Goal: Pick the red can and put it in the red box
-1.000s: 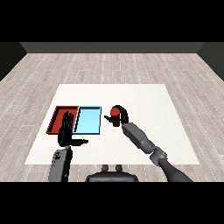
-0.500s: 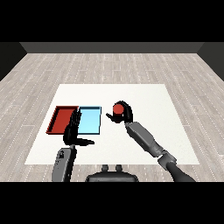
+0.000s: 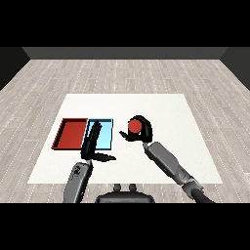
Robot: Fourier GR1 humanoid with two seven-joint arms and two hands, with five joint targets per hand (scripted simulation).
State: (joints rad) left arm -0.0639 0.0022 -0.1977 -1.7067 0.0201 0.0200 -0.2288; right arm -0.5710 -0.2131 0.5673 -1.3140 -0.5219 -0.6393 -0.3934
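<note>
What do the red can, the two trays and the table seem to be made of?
Red can: plain matte red, no gleam; material unclear, the right hand covers most of it. Red tray and light blue tray: flat matte colour with thin walls, possibly plastic. Table: smooth uniform white, probably painted or laminated.

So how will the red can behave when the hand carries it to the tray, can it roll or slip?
The can looks round and smooth, so it would probably roll if set down on its side. The right hand curls round it, which should limit slipping. It seems rigid and probably light for its size. The red tray looks shallow, so upright placing seems safer.
</note>
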